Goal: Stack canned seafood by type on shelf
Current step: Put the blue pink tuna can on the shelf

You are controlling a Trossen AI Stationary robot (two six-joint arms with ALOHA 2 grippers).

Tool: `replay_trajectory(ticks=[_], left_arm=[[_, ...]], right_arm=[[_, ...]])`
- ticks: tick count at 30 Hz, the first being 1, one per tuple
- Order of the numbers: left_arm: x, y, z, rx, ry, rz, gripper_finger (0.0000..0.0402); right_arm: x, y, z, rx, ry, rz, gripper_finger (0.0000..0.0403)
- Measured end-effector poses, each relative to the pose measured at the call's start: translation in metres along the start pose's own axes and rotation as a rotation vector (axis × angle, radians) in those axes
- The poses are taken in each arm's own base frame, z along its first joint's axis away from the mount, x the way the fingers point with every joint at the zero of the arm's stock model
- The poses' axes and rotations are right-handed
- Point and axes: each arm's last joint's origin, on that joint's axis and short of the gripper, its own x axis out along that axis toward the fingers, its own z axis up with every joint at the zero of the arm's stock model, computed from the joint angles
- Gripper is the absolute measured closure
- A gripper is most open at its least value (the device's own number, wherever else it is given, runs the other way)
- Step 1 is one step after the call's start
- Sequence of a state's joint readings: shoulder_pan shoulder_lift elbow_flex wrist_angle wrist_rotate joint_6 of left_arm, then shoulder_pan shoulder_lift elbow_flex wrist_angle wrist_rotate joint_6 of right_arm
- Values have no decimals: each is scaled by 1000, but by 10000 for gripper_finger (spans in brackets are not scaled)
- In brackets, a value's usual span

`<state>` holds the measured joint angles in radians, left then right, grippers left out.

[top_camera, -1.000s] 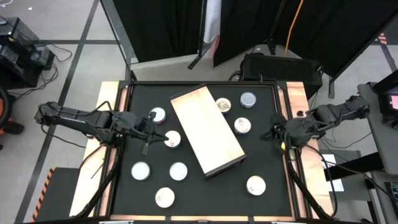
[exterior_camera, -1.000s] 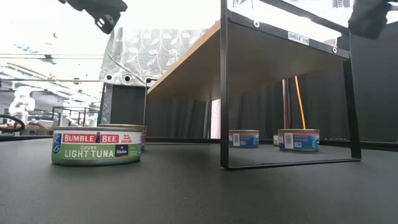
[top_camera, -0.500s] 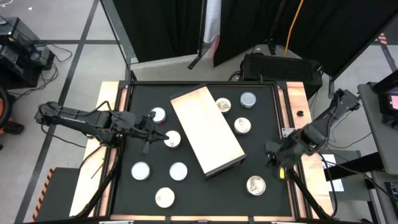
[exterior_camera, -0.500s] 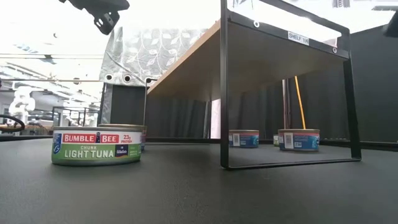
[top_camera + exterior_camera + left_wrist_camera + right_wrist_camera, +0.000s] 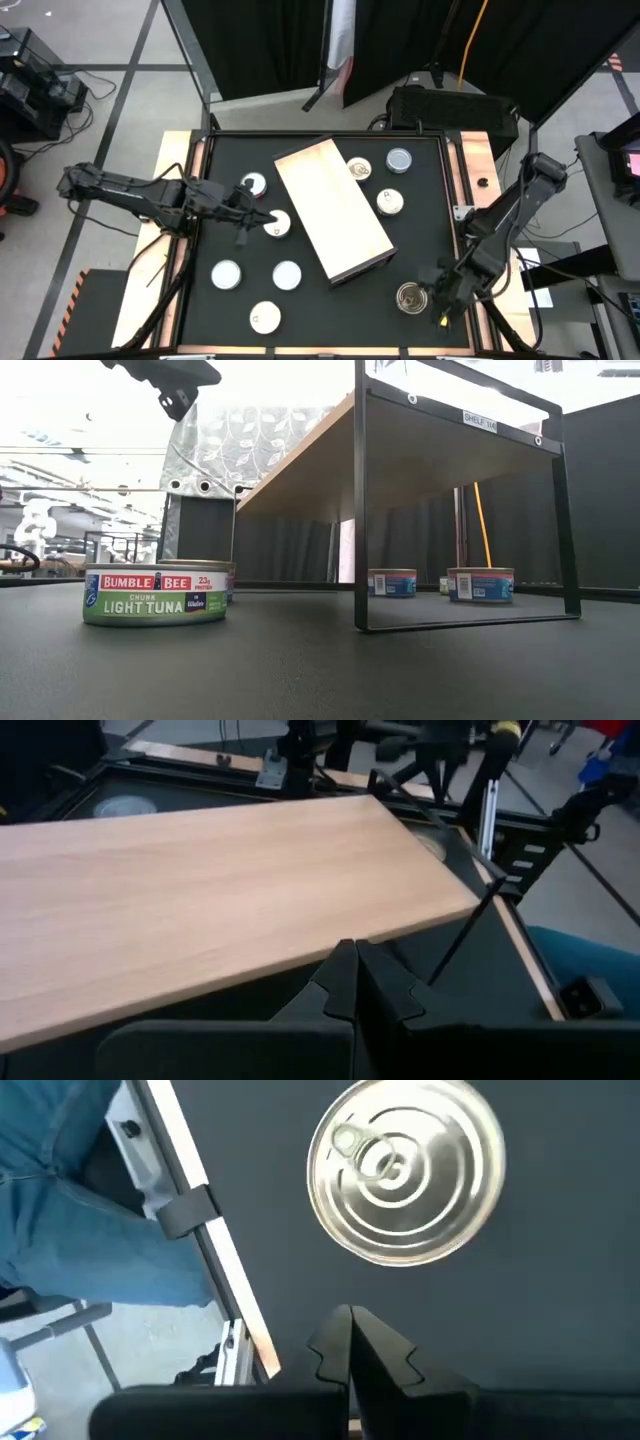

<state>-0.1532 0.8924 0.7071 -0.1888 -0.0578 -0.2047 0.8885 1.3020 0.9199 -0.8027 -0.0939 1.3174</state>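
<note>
The right hand (image 5: 440, 300) hangs low over the near right corner of the black desk (image 5: 330, 310), its two fingers pressed together with nothing between them, as the right wrist view shows. Just beside it lies a tin (image 5: 410, 297) with a silvery ringed lid and a pull tab (image 5: 345, 1138); the fingertips stop short of it and do not touch.

The left hand (image 5: 243, 212) is held above the left part of the desk, fingers likewise closed on nothing, pointing toward the light-wood shelf (image 5: 332, 208). Two tins sit by it: one (image 5: 254, 185) on its far side and one (image 5: 277, 223) just to its right, near the shelf's left edge.

The shelf lies slantwise across the middle of the desk, its wooden top bare. On its right, toward the far side, are three tins: one with a dark centre (image 5: 359, 168), a bluish-lidded one (image 5: 399, 160), and a white-topped one (image 5: 390, 202). Three more white-topped tins lie near left: (image 5: 226, 273), (image 5: 287, 274) and (image 5: 265, 317).

In the low view the nearest tin (image 5: 155, 594) has a green and white label reading "BUMBLE BEE", "CHUNK LIGHT TUNA" and "23g PROTEIN". A small tag on the shelf's black frame (image 5: 480, 420) reads "SHELF"; the rest is too small to read. Under the shelf two blue-labelled tins (image 5: 392, 582) (image 5: 480, 584) show, their print illegible.
</note>
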Motion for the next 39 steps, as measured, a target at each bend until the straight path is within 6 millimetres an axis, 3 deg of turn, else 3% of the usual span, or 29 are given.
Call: replay_trajectory(ticks=[14, 24, 39], left_arm=[[8, 0, -3, 2, 32, 11, 400], [8, 0, -3, 4, 33, 11, 400], [8, 0, -4, 9, 33, 11, 400]], right_arm=[[41, 10, 2, 191, 29, -82, 403], [43, 10, 4, 85, -25, -94, 403], [51, 8, 3, 92, -51, -153, 403]])
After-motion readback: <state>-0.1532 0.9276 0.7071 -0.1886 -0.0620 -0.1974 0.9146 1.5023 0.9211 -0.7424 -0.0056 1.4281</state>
